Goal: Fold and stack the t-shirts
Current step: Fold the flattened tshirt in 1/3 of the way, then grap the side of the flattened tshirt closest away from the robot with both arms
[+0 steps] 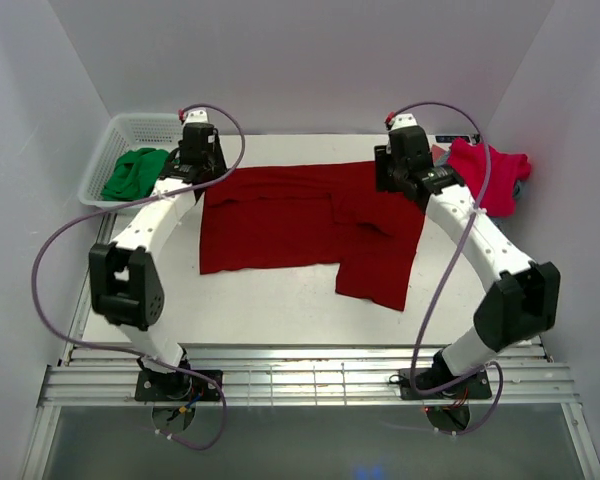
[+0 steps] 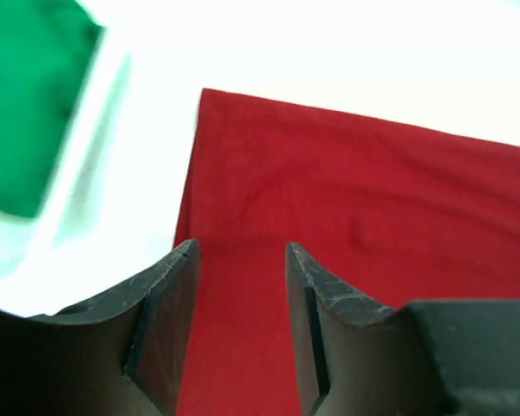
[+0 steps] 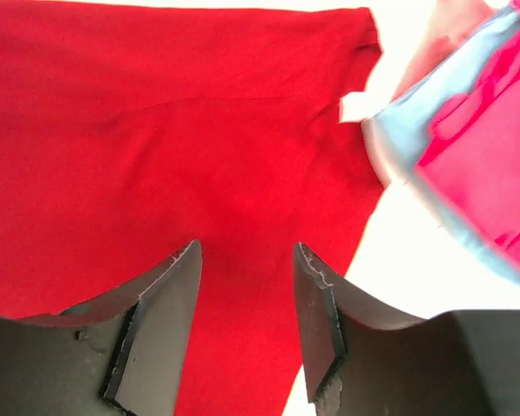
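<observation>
Red shirt [image 1: 270, 225]: left end effector [image 2: 243, 251] and right end effector [image 3: 247, 251], both spread, should pinch its far corners evenly.

- White shells, black joint housings on left arm [image 1: 145, 230] and right arm [image 1: 470, 220].
- Lilac cables [image 1: 36, 272] running base to wrist.
- Black, scuffed fingers [image 2: 169, 312] on left gripper [image 2: 243, 256] and right gripper [image 3: 247, 256].
</observation>
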`<state>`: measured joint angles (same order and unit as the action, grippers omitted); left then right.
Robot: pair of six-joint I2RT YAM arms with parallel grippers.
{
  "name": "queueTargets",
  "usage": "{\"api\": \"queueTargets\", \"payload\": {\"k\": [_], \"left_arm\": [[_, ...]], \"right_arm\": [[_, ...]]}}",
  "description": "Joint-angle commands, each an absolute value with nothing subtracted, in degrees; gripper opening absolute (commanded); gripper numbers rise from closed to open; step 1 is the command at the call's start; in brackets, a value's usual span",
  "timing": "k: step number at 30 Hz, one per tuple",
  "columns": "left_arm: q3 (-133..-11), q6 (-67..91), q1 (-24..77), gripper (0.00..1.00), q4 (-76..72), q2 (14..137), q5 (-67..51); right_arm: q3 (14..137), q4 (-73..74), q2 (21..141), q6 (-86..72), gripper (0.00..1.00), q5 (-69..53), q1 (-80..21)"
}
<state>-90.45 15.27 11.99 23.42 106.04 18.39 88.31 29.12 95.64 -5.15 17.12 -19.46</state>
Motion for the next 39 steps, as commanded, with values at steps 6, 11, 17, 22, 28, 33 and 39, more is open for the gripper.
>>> {"api": "queueTargets", "payload": {"k": [6, 11, 17, 22, 28, 33, 39], "left_arm": [[-63.82, 19.59, 12.92, 0.55, 33.39, 92.46, 20.39], [-59.42, 22.06, 12.92, 0.55, 37.17, 93.43, 23.37], [-58.80, 21.80, 12.92, 0.56, 37.88, 93.69, 23.29], [-57.04, 21.27, 12.92, 0.59, 36.65, 93.51, 21.97], [-54.41, 21.80, 12.92, 0.59, 36.91, 92.20, 21.01], [-52.12, 22.41, 12.92, 0.59, 37.00, 90.35, 20.30], [-52.47, 22.68, 12.92, 0.59, 37.09, 91.49, 20.74]], "right_arm": [[60.93, 37.44, 80.26, -22.05, 0.52, 19.85, -31.80], [52.66, 38.84, 76.47, -26.19, 0.53, 20.48, -33.84], [48.35, 40.43, 74.01, -29.00, 0.54, 20.22, -34.54], [44.57, 41.04, 72.95, -31.63, 0.55, 19.95, -35.16], [43.24, 44.55, 71.55, -33.75, 0.55, 21.35, -36.12], [40.26, 46.06, 69.96, -36.03, 0.55, 21.27, -36.47], [37.44, 42.46, 71.62, -36.65, 0.55, 19.51, -36.56]]}}
